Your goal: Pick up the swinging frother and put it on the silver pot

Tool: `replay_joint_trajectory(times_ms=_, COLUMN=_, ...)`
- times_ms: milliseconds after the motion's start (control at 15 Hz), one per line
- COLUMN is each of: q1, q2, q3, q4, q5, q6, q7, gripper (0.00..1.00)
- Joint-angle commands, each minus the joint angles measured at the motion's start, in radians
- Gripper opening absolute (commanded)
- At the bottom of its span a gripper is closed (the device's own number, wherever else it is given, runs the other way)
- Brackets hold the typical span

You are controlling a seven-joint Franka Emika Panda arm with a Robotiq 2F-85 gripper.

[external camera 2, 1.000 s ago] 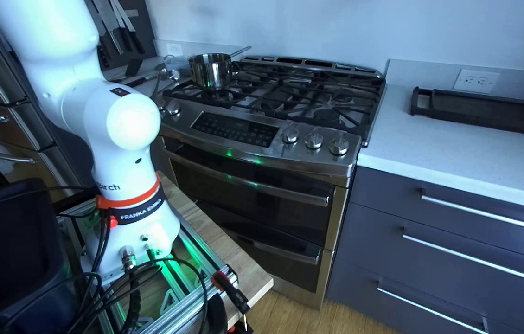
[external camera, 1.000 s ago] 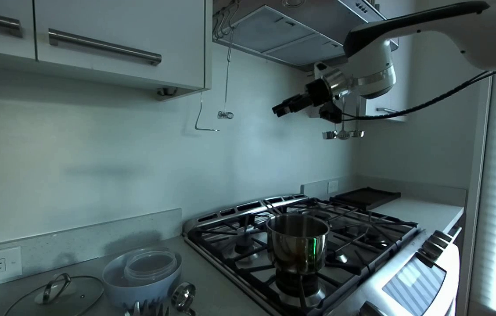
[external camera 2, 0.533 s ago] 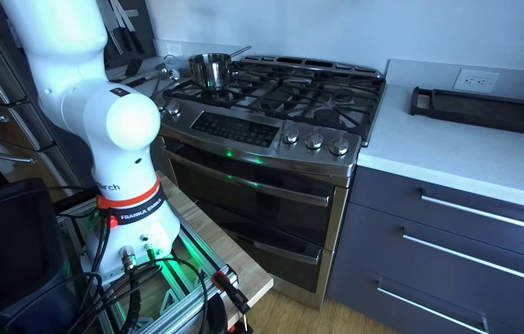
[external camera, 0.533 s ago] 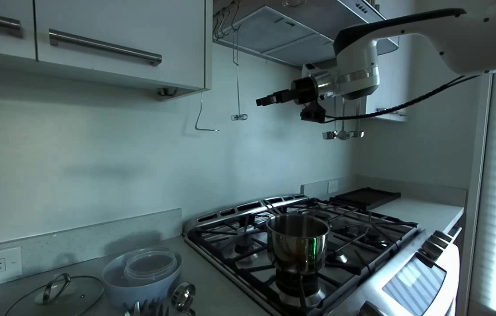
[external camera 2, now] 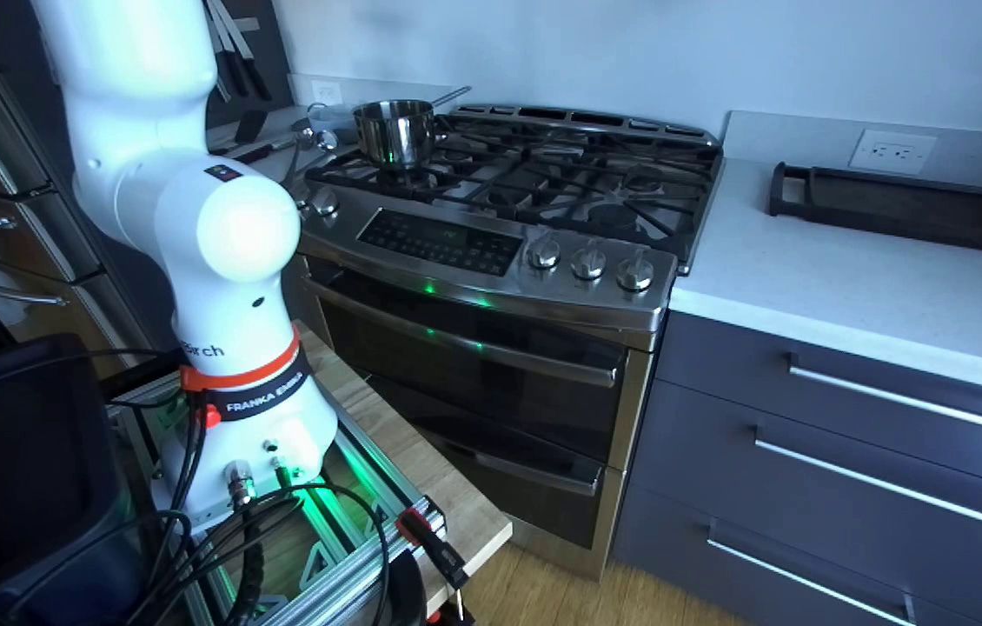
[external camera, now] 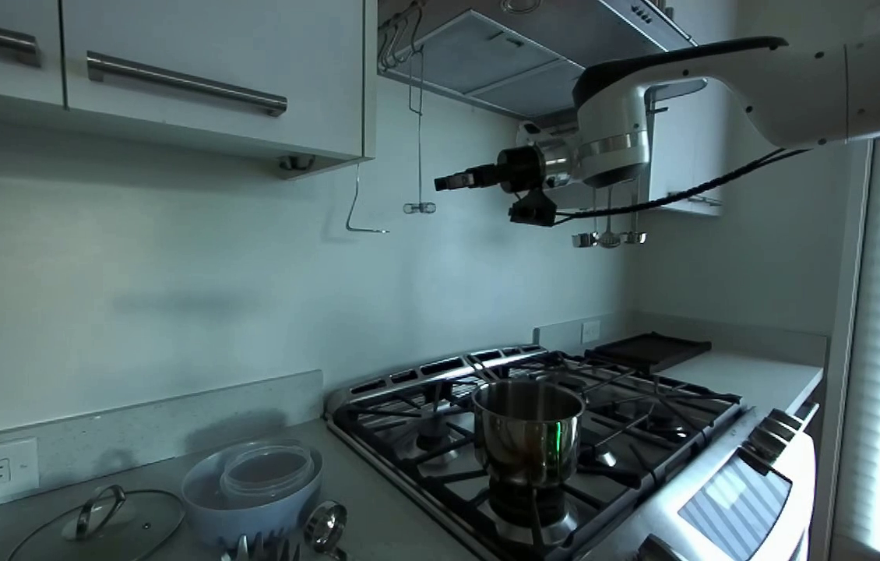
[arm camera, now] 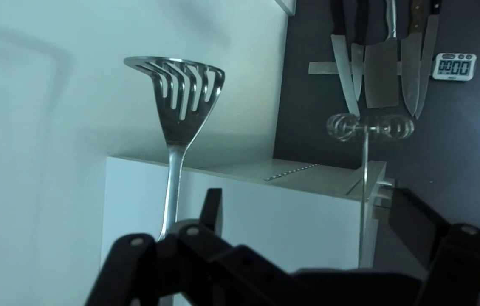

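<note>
Wrist view: our fingers (arm camera: 213,208) stand apart, empty. The frother (arm camera: 365,170) hangs off-centre, between or just beyond them, we cannot tell which; because it dangles, a one-sided touch may swing it out of reach. The pot (external camera: 527,448) sits well below them.
</note>
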Motion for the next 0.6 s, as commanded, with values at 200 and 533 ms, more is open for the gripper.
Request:
replay_joint_trajectory(times_ms=200, q1=-0.011, q2=0.033, q3=0.029, q4=0.038, q5=-0.005, q6=-0.024, q7=0.004, gripper=1.00)
replay_joint_trajectory(times_ms=533, q1=-0.010, q2=0.055, q3=0.042, q4=0.071, q5=0.006, q6=-0.054, q7=-0.014, gripper=1.00)
